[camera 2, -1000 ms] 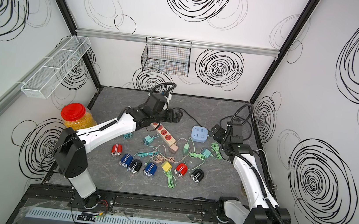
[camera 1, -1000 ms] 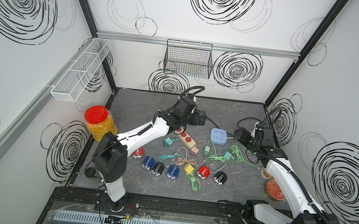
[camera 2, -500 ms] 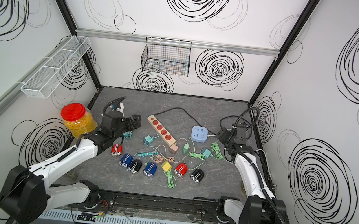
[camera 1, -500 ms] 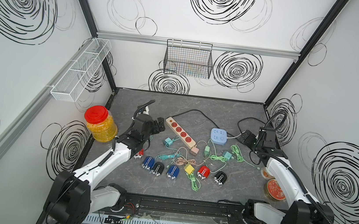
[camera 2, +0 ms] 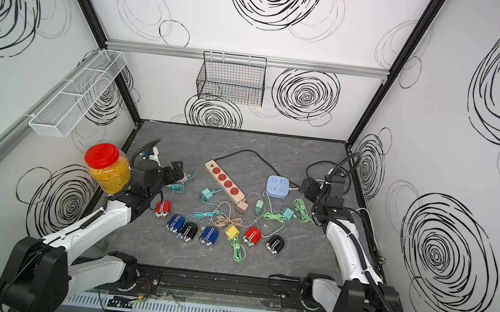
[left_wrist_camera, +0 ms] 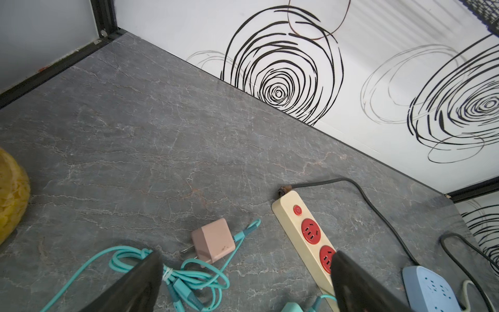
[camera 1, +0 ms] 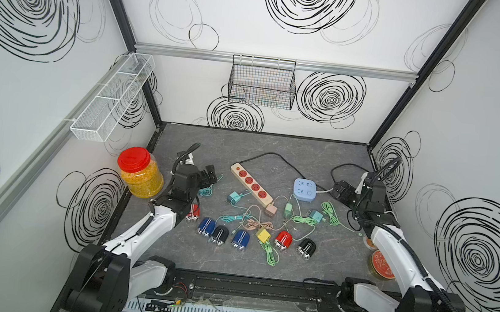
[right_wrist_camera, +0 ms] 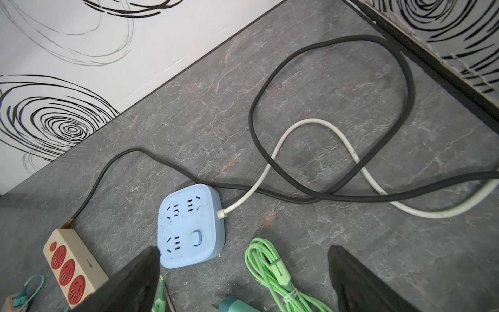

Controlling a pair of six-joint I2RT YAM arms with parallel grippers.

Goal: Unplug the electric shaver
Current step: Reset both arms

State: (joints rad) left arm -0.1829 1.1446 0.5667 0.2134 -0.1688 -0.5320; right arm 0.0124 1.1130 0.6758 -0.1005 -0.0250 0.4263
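Note:
Several small electric shavers, red [camera 1: 193, 213], blue [camera 1: 206, 226] and black [camera 1: 306, 248], lie in a row at the table's front among tangled cables. A beige power strip [camera 1: 252, 184] with red sockets lies mid-table. A pink adapter [camera 1: 270, 209] sits against its near end; I cannot tell whether it is plugged in. My left gripper [camera 1: 208, 174] hovers open left of the strip, over a loose pink adapter [left_wrist_camera: 213, 240] on a teal cable [left_wrist_camera: 189, 278]. My right gripper [camera 1: 342, 191] is open beside the blue socket cube [right_wrist_camera: 190, 225]. Neither holds anything.
A red-lidded jar [camera 1: 139, 171] stands at the left edge beside my left arm. Green cables [right_wrist_camera: 272, 272], teal and green adapters and a yellow adapter [camera 1: 263, 235] litter the middle. Black and white cords [right_wrist_camera: 318, 127] loop at the back right. Red discs [camera 1: 380, 264] lie at the right.
My left arm has drawn back from over the power strip to the left side near the jar. The right gripper has shifted slightly right. The strip now lies uncovered.

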